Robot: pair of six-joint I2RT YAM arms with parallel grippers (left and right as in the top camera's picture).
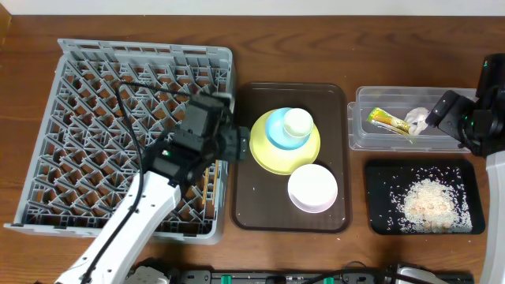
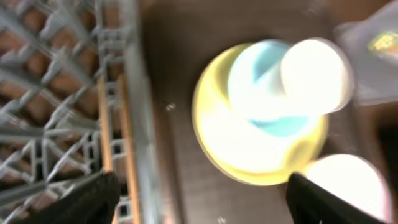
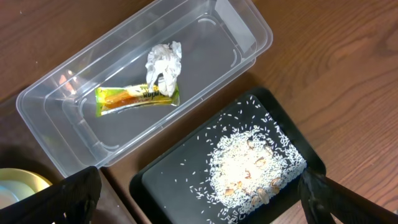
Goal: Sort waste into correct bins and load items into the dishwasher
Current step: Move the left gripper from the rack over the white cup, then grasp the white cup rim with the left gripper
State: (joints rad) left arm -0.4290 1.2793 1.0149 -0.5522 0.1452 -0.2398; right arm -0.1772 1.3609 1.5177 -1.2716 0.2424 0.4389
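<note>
Our left gripper (image 2: 208,198) hangs with its jaws spread wide and nothing between them, over the seam where the grey dish rack (image 1: 95,118) meets the brown serving tray (image 1: 252,201). Just ahead of its fingertips the yellow plate (image 1: 276,160) sits on that tray, carrying the light blue bowl (image 1: 274,134) with the small white cup (image 1: 297,122) on top. The white bowl (image 1: 312,188) stands beside the plate on the same tray. The wooden chopsticks (image 1: 209,188) lie inside the rack along its right wall, under the left wrist. The left arm reaches diagonally from the table's front edge across the rack's near right corner.

Our right gripper (image 3: 208,200) is likewise released and empty, poised above the gap between the clear tub (image 3: 242,28) and the black tray (image 3: 158,183). The green-and-yellow wrapper (image 3: 137,98) and the crumpled tissue (image 3: 165,62) lie in the tub, and the rice scraps (image 3: 255,165) are heaped in the black tray. The right arm comes in from the table's right edge.
</note>
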